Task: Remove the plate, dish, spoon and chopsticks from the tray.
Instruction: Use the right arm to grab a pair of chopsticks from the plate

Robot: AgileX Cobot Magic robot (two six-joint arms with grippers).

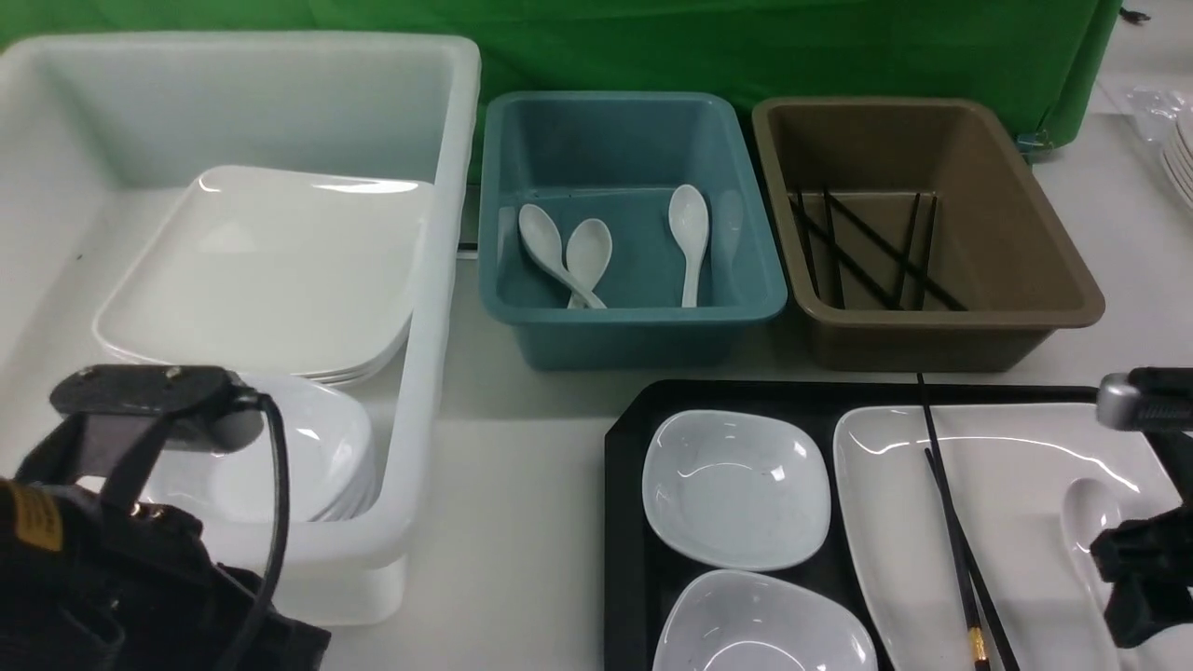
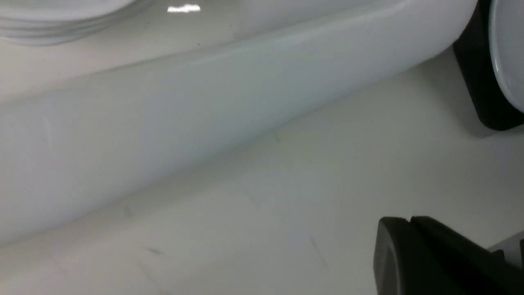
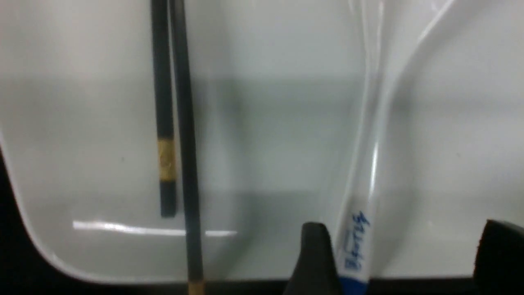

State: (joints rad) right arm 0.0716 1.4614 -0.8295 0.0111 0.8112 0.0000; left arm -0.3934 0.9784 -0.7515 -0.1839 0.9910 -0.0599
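The black tray (image 1: 634,522) lies at the front right. On it are two small white dishes (image 1: 736,489) (image 1: 760,624) and the large white plate (image 1: 1007,485). The black chopsticks (image 1: 946,494) and the white spoon (image 1: 1086,513) lie on the plate. My right gripper (image 1: 1132,578) is open, low over the spoon's handle. In the right wrist view the handle (image 3: 360,229) lies between the open fingers (image 3: 315,254), close beside one of them, and the gripper (image 3: 405,254) holds nothing. The chopsticks (image 3: 180,123) lie apart from it. My left gripper (image 2: 409,223) is shut and empty beside the white tub's wall (image 2: 204,102).
A white tub (image 1: 438,280) at the left holds stacked plates (image 1: 270,270) and stacked dishes (image 1: 317,457). A blue tub (image 1: 634,317) holds three spoons. A brown tub (image 1: 932,326) holds chopsticks. More plates stand at the far right edge (image 1: 1182,158).
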